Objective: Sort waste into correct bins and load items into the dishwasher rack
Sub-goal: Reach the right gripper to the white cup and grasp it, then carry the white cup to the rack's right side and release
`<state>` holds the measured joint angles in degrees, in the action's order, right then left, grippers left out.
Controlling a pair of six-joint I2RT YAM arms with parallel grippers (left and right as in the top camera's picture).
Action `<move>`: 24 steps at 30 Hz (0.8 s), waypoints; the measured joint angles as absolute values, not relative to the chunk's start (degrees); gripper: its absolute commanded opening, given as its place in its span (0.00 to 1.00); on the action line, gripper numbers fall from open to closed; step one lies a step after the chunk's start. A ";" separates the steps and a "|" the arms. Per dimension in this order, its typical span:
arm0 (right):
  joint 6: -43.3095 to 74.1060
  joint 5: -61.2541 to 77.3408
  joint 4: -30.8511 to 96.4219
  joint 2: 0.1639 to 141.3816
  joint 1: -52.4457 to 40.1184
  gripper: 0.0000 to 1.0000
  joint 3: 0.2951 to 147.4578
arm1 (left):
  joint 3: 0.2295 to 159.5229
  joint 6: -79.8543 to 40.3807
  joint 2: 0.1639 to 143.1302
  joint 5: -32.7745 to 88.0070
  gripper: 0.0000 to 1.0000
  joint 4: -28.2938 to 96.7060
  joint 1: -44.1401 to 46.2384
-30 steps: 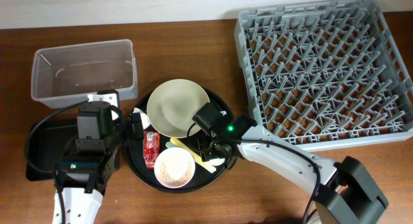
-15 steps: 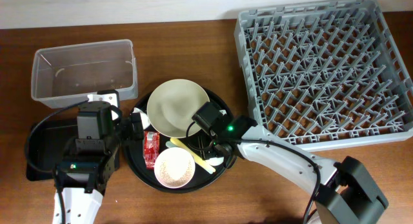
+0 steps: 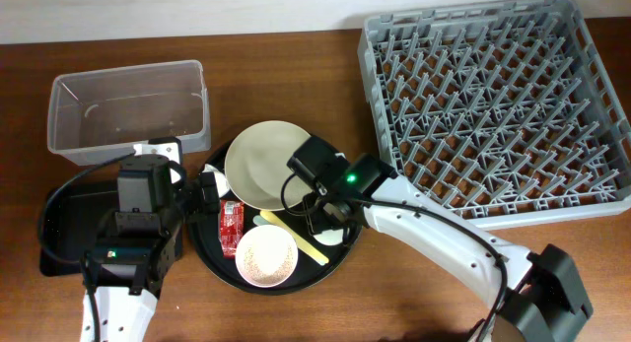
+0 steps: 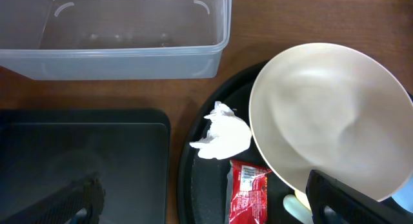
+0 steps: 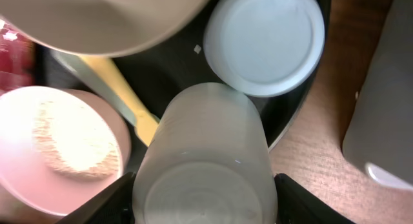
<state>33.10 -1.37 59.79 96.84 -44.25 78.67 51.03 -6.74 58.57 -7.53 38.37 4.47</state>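
Observation:
My right gripper [image 3: 328, 206] [image 5: 205, 201] is shut on the white cup [image 5: 203, 146], holding it over the round black tray [image 3: 209, 251]. Below it are the upturned light-blue cup [image 5: 264, 40] [image 3: 331, 236], the pinkish bowl [image 3: 266, 255] [image 5: 58, 146] holding rice grains, the yellow utensil [image 3: 304, 243] [image 5: 126, 98] and the cream plate [image 3: 268, 165] [image 4: 329, 114]. My left gripper [image 3: 202, 196] [image 4: 210, 208] is open and empty above the tray's left rim. The white tissue [image 4: 222, 133] [image 3: 219, 181] and red sachet [image 4: 248, 192] [image 3: 231, 227] lie just ahead of it.
The clear tub [image 3: 128, 110] [image 4: 116, 30] stands at the back left. The shallow black tray [image 3: 61, 229] [image 4: 77, 159] lies in front of it, under my left arm. The grey dishwasher rack [image 3: 493, 105] fills the right side of the table.
My right gripper has risen over the round tray with the white cup between its fingers. The left arm has not moved.

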 measured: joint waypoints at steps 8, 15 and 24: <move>32.16 -3.68 61.17 92.66 -44.25 0.63 84.20 | 51.03 -6.74 58.57 -7.51 1.00 38.37 4.47; 31.66 -11.31 65.45 86.28 -41.56 0.63 86.37 | 51.03 -6.74 58.57 -7.53 1.00 38.35 4.47; 31.27 -20.56 67.68 85.97 -22.33 0.62 86.37 | 51.03 -6.74 58.59 -7.51 1.00 38.37 4.47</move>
<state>31.27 -20.56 67.68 85.97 -22.33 86.37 51.03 -6.74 58.59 -7.51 38.37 4.47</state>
